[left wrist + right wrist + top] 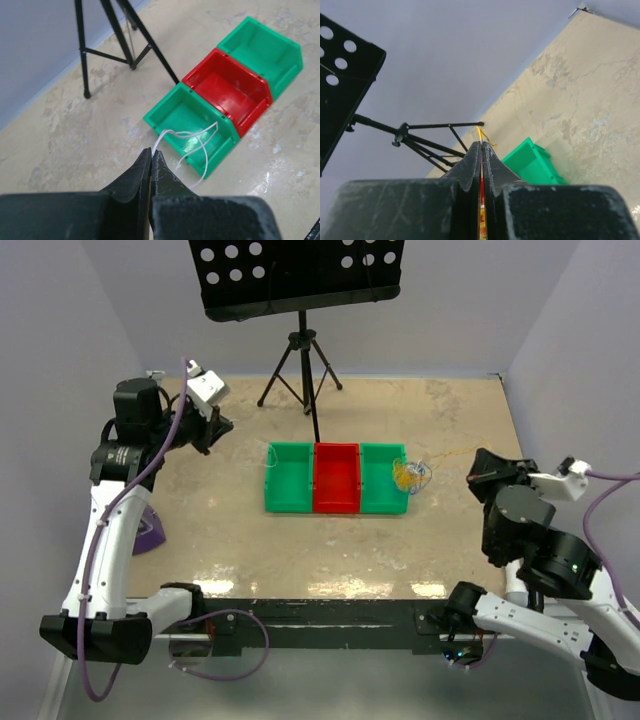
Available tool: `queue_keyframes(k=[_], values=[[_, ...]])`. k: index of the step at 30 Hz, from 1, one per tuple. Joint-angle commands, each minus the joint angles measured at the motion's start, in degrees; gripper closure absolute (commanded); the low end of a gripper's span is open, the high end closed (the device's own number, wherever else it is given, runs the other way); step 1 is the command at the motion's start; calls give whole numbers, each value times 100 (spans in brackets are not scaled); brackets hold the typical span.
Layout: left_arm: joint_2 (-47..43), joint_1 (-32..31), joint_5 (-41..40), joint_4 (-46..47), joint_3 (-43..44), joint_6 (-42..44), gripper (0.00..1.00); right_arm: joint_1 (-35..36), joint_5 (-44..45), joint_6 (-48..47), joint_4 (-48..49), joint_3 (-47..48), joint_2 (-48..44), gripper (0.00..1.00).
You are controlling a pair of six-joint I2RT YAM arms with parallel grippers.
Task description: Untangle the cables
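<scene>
Wrist-only: left claw [151, 151] pinches white strand [167, 131]; right claw [481, 144], yellow strand [480, 132].

You have a row of three bins [336, 503] at the middle of the table [230, 540]. The music stand [301, 352] is behind it near the far edge, and the cables [411, 476] are clumped against the row's right end.

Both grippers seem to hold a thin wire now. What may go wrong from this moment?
1. The left gripper pinches the white wire only at its end, with the very tips; the loose loop may slip out when the arm moves.
2. The right gripper is shut on a yellow strand. It runs to the clump at the right green bin; pulling could drag the clump or tighten the knot.
</scene>
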Motion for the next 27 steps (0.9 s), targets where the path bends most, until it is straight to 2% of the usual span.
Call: queue_keyframes(k=[1,7,19,23,27], values=[[138,-285,169,499,146,-442,100,1,-533,-116,562,-302,307,100],[253,-356,73,1369,-301,-715,100,1,-912,60,694,-610,414,100],[613,-628,169,2749,-1787,-1154,100,10,-1123,25,773,-812,290,100],[753,-672,178,2917,-1806,-1190,100,1,-1202,-10,870,-856,351,100],[806,-681,125,2760,-1350,-1155,100,1,-1281,-28,958,-918,395,100]])
